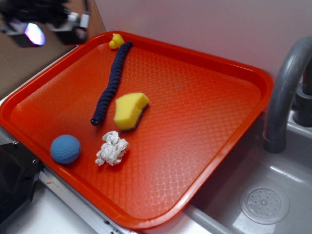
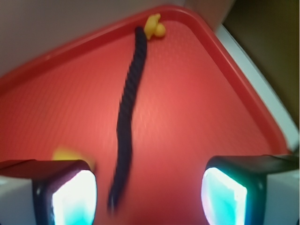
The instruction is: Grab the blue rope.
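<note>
On the orange tray (image 1: 214, 97), the blue rope (image 2: 126, 112) lies beneath the wide-open, empty claw (image 2: 149, 192).

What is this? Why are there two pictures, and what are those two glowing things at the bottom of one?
It is a robot arm. One picture looks from the side at a big orange plastic tray beside a sink. On it lie a long dark navy braided rope, a small yellow rubber duck, a yellow sponge, a light blue crocheted ball and a crumpled white paper. The other picture comes from a camera on the robot's wrist. The glowing things are its gripper's two fingers, open above the rope, holding nothing.
</note>
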Controlling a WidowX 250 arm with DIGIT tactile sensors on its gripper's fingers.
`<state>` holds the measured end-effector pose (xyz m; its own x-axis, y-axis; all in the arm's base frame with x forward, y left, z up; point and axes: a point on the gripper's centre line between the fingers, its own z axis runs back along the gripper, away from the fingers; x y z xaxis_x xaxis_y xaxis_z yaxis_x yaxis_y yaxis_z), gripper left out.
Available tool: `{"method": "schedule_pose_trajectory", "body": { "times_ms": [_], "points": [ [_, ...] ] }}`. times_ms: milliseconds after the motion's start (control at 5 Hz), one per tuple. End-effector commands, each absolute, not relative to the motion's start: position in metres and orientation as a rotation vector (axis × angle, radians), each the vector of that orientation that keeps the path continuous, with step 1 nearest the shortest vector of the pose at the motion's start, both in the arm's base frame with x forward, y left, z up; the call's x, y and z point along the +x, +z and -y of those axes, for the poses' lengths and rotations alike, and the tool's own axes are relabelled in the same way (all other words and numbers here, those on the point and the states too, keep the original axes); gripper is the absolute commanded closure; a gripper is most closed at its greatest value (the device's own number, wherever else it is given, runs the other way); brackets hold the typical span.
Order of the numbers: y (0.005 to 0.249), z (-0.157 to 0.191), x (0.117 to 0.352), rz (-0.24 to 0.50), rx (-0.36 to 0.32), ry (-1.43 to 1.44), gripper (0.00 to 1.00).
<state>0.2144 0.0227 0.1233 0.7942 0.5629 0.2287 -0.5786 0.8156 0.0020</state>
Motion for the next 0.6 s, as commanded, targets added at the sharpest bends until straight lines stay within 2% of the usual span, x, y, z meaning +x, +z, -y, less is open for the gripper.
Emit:
{"method": "schedule_pose_trajectory", "body": {
  "times_ms": [0,200,400],
  "points": [
    [0.095,-0.038,0.260,0.278,0.069,0.653,0.00],
    [0.073,-0.034,0.270,0.269,0.121,0.630,0.00],
    [0.057,-0.033,0.275,0.259,0.135,0.606,0.00]
  ]
}}
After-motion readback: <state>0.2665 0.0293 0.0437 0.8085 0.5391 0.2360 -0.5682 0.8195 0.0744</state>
